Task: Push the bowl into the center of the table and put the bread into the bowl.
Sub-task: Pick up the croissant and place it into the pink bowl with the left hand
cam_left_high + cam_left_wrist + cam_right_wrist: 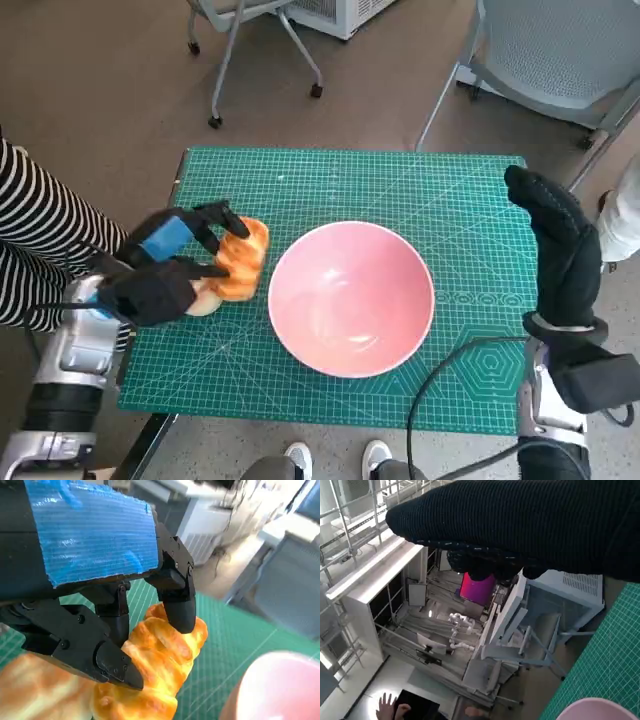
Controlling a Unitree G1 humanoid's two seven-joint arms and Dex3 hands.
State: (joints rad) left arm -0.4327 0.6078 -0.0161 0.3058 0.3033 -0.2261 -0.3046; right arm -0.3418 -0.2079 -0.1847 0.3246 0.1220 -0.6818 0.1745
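Head view shows the bread (pixel 238 262) lying on the green mat (pixel 330 170) that covers the surface, just beside the pink bowl (pixel 350 298) on the robot's left side. The loaf is golden and twisted, and its long axis runs roughly from the near edge of the surface toward the far edge, almost parallel to the rim of the bowl. The bowl stands about in the middle of the surface, so I judge that the pushing step is finished and the bread is the step in hand.

The left hand (pixel 165 270) is on the bread. In the left wrist view its black fingers (pixel 177 605) close over the loaf (pixel 155 672) from above, one on the far part and another lower on the near side, so the hand is grasping the bread. I cannot tell if the bread is already off the mat. The bowl (pixel 280 687) appears to the right of the loaf's long side.

The right hand (pixel 555 240) in the black glove is raised at the right edge of the surface, well apart from the bowl, holding nothing; the pictures do not show clearly if its fingers are spread or curled.

The bowl lies to the right of the left hand, so the coming move should be a short lift and a carry sideways over the rim. The left hand is much nearer.
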